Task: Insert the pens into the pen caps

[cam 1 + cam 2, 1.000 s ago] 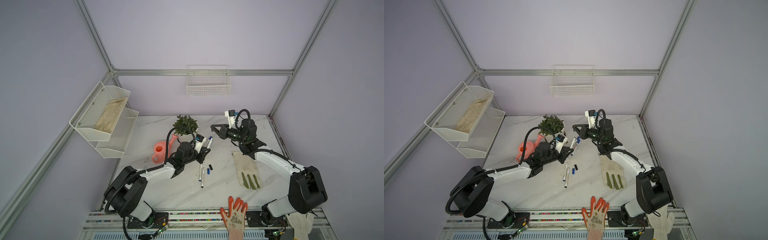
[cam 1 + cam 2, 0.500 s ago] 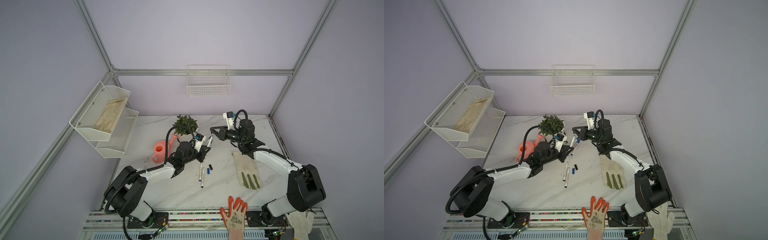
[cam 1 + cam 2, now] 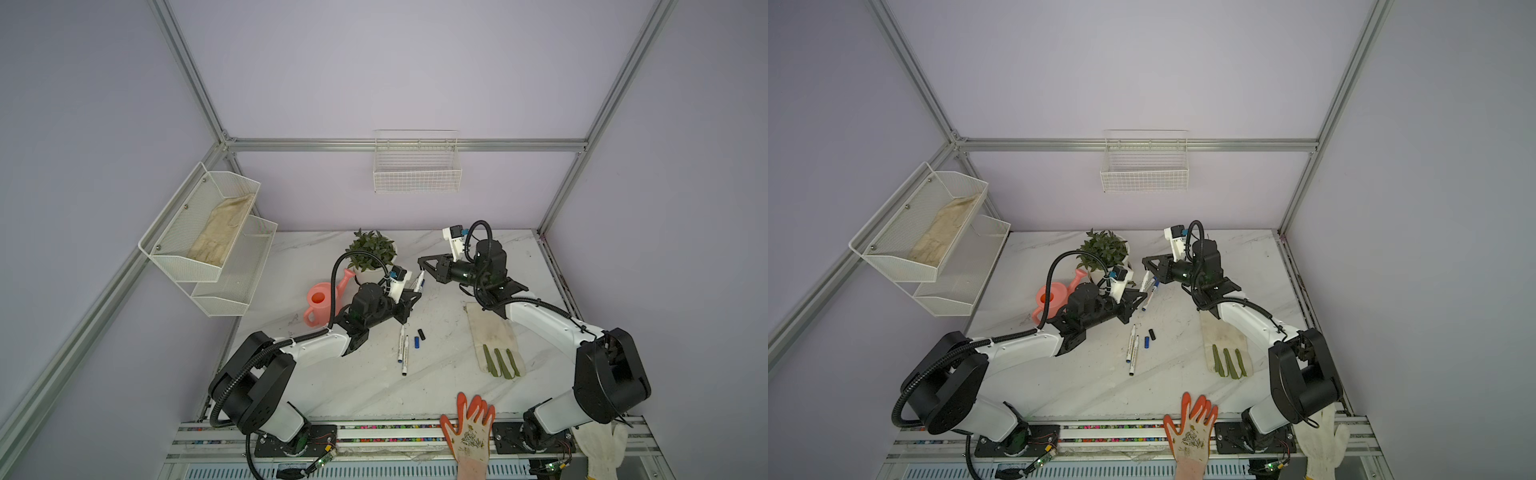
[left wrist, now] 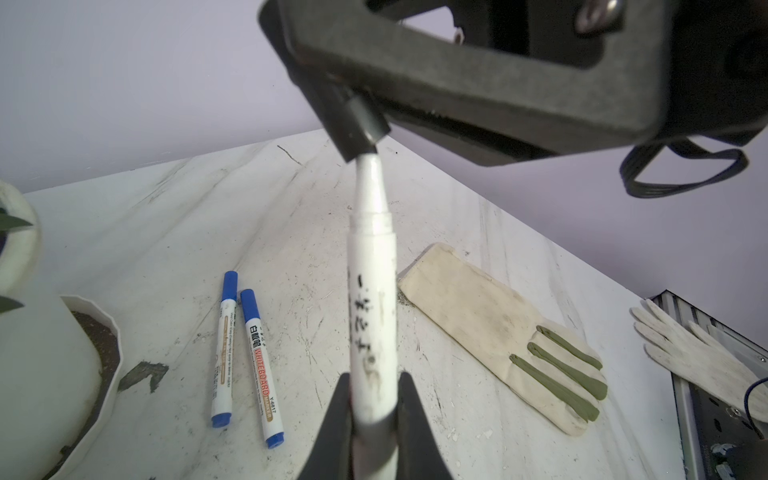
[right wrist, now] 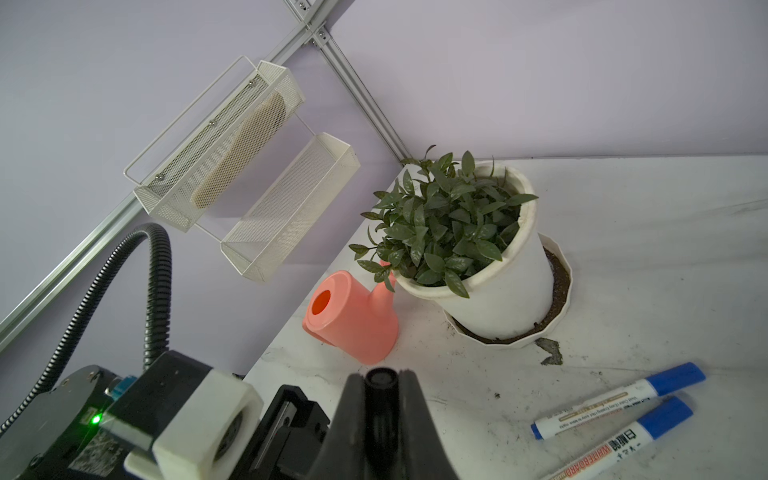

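One pen in L fingers, tip toward black cap in R fingers.

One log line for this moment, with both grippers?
left gripper: shut on pen | right gripper: shut on cap | state: pen tip at cap mouth

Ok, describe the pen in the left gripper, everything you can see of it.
The pen is a slim white plastic marker with smudged dark print on its barrel, stepping down to a narrower neck. The left gripper is shut on its rear barrel, holding it off the table. Its front end meets the mouth of the black cap pinched in the right gripper. The nib is hidden and the neck bare, so it is not fully seated.
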Robot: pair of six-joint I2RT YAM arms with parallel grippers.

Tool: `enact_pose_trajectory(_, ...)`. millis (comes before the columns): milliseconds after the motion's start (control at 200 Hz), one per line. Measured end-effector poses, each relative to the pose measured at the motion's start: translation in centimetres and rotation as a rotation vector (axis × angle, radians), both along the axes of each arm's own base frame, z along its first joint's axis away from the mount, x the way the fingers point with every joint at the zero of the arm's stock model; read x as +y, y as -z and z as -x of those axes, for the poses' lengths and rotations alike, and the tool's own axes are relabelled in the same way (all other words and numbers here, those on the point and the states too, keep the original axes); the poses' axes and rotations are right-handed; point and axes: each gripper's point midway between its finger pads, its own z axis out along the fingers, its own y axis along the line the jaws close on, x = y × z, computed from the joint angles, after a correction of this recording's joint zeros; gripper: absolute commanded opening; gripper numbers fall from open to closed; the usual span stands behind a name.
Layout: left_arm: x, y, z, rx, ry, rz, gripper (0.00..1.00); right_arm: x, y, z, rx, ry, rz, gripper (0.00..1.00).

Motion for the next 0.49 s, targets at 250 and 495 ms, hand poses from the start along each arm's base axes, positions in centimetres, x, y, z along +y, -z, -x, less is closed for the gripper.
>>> enact_pose_trajectory(250,0.13,-0.01,-0.17,0.004,-0.014,0.003,0.00,-0.06,0.26,-0.09,-0.007,0.004,0.015,0.00)
enact_pose_trajectory(495,0.10,-0.68,-0.32,0.019,-0.015,0.053,0.00,0.02,0.37,0.07,-0.010,-0.008,0.021,0.00)
